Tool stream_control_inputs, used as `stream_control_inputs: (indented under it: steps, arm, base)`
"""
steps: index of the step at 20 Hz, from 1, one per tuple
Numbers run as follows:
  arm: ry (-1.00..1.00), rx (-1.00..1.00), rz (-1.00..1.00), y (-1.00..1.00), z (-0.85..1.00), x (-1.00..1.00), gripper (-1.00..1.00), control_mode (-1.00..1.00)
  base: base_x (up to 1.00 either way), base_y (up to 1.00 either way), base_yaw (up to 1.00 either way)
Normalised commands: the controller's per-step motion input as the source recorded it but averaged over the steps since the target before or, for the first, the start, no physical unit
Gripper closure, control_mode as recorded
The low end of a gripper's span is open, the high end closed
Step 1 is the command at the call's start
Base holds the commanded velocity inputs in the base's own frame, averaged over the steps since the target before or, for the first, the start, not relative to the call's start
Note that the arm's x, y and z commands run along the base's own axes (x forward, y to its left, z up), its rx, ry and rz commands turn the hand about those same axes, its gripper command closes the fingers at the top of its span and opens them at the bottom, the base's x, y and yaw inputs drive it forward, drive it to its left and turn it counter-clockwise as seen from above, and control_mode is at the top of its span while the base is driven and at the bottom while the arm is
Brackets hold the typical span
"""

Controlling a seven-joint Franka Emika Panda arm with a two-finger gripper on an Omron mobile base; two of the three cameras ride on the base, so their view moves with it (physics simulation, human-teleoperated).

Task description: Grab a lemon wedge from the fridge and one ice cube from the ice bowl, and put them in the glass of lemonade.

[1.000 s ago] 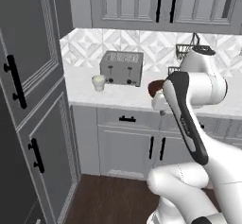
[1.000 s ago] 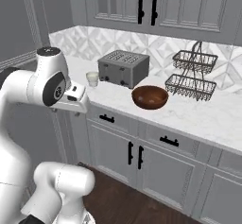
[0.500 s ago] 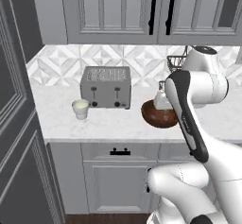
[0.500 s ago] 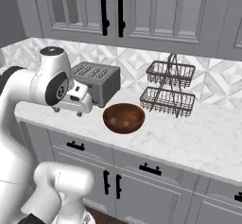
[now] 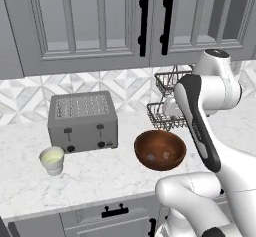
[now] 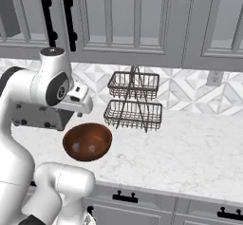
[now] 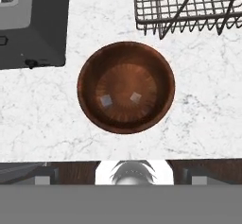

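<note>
Base travel shifts both base views sideways since the earlier frames; the counter items themselves do not move. The bowl [image 7: 126, 87] now lies centred under the hand, right of the toaster [image 5: 82, 121], with two ice cubes [image 7: 136, 96] inside. The glass [image 5: 52, 160] stands left of the toaster. The gripper jaws stand wide, holding nothing. Judgement: descent onto one cube comes next.

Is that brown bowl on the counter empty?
No, the hand view looks straight down into the ice bowl and shows two small clear ice cubes lying on its bottom.
</note>
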Motion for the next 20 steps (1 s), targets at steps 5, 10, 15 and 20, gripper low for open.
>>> stream_control_inputs:
  steps: [5,10,15,20]
  arm:
    - [0.00,0.00,0.00,0.00,0.00,0.00,-1.00,1.00]
    - [0.00,0.00,0.00,0.00,0.00,0.00,-1.00,1.00]
    - [0.03,0.00,0.00,0.00,-0.21,0.06,-1.00,-1.00]
    - [0.13,0.05,0.00,0.00,-0.88,0.37,-1.00,-1.00]
  base:
    - [0.00,0.00,-0.02]
    - [0.00,0.00,0.00]
    - [0.00,0.00,0.00]
    - [0.00,0.00,0.00]
